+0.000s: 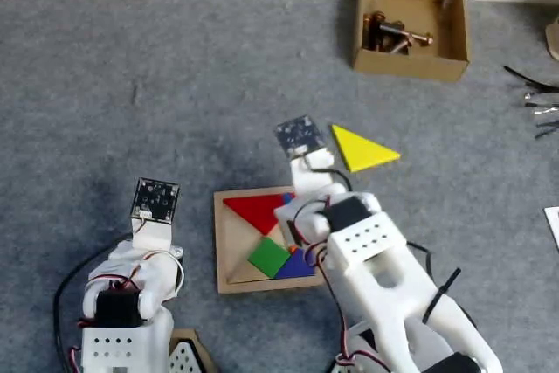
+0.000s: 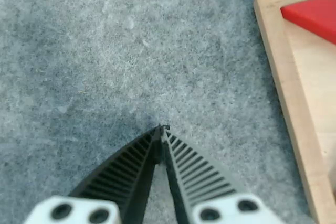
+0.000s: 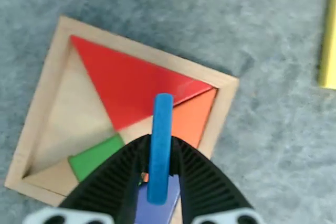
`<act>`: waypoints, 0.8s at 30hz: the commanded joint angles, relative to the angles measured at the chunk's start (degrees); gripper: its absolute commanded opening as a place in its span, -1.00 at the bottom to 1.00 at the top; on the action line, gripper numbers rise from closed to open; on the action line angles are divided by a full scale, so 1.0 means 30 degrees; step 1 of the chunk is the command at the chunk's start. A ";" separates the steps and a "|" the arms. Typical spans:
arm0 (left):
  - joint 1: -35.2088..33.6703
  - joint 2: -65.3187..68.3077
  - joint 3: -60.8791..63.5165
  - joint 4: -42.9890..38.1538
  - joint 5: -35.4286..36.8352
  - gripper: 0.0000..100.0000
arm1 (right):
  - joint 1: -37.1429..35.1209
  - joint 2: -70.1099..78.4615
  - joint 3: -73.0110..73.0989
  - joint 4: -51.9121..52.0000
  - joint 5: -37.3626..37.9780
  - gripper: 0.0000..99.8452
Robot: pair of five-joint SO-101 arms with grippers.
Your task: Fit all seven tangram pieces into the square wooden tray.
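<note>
The square wooden tray lies on the grey carpet and holds a red triangle, a green square, an orange piece and a dark blue piece. My right gripper hovers over the tray, shut on a light blue piece held on edge above the red triangle. A yellow triangle rests on the carpet beyond the tray. My left gripper is shut with nothing in it, over bare carpet beside the tray's rim.
A cardboard box with metal parts sits at the back right. Black cables lie at the right edge. Part of the tray floor beside the red triangle is bare wood.
</note>
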 commanded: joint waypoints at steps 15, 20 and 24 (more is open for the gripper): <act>-0.0278 -0.0103 0.0366 0.0059 0.0176 -0.99 | -0.0630 -0.0571 0.1538 -0.3238 -0.5070 -0.99; -0.0278 -0.0103 0.0366 0.0059 0.0176 -0.99 | -0.0982 -0.0571 0.2271 -0.3238 -0.6095 -0.99; -0.0278 -0.0103 0.0366 0.0059 0.0176 -0.99 | -0.2007 -0.0571 0.2330 -0.3238 -0.6154 -0.99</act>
